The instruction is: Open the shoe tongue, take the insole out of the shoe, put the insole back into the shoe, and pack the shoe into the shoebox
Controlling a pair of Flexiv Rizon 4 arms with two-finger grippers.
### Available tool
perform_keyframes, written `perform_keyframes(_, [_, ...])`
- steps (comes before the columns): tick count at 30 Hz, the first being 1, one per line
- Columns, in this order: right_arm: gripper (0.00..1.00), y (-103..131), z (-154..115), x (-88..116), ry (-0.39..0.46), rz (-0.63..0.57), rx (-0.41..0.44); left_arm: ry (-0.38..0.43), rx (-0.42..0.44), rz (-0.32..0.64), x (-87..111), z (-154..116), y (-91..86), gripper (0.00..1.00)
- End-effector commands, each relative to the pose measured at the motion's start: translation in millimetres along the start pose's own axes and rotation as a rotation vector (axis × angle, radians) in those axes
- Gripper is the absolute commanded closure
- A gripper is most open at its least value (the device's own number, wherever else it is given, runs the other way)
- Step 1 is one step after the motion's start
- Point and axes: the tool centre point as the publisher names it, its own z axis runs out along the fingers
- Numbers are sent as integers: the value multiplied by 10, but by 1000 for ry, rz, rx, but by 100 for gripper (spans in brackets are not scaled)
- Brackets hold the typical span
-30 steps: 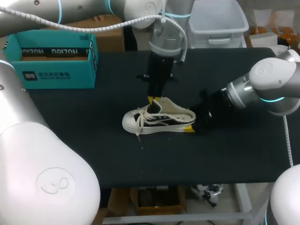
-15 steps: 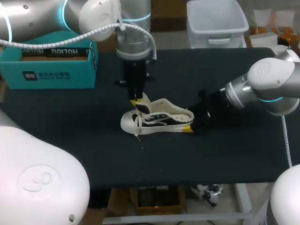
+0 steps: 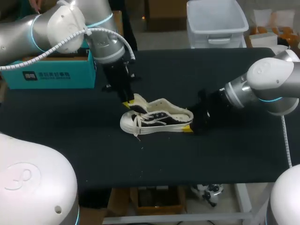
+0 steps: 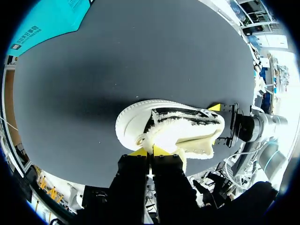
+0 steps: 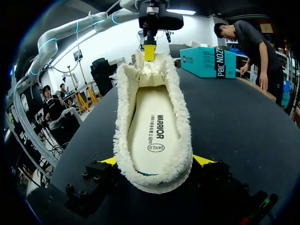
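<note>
A white and black shoe (image 3: 157,122) with a fleecy lining lies on its sole mid-table, toe to the left. My left gripper (image 3: 129,102) is over the laces, shut on the tip of the tongue (image 3: 138,100), which is pulled up and toward the toe. The left wrist view has the tongue (image 4: 169,137) pinched at the left gripper (image 4: 149,151). My right gripper (image 3: 190,125) clasps the heel, one yellow fingertip (image 5: 110,161) on each side. Inside the shoe (image 5: 150,117) the cream insole (image 5: 154,133) lies flat and exposed. The open teal shoebox (image 3: 56,75) stands at the back left.
The black table (image 3: 225,159) has bare room in front of and to the right of the shoe. Loose laces (image 3: 137,127) hang at the shoe's front. A white ribbed cable hangs over the table's right side.
My left arm has swung left, drawing the tongue from upright over the shoe's middle toward the toe. The shoe has slid slightly left. The right arm stays at the heel.
</note>
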Motion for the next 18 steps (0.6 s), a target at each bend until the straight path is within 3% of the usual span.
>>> perform_keyframes(1, [100,-103,32,-8,-1,-1,-2,-7,8,37,-13,-67,89,100])
perform_keyframes(3, [100,-103,32,-8,-1,-1,-2,-21,16,68,38,-110,153,78])
perform_keyframes(4, [100,-103,32,-8,-1,-1,-2,-27,24,85,65,-150,190,72])
perform_keyframes(8, [100,-103,32,-8,-1,-1,-2,-35,31,167,170,-355,272,59])
perform_keyframes(13, [100,-103,32,-8,-1,-1,-2,-66,60,276,405,-648,342,69])
perform_keyframes(14, [100,-103,32,-8,-1,-1,-2,-78,67,309,464,-694,351,81])
perform_keyframes(15, [100,-103,32,-8,-1,-1,-2,-85,72,339,509,-726,354,100])
perform_keyframes(18, [100,-103,32,-8,-1,-1,-2,-108,58,466,616,-796,356,100])
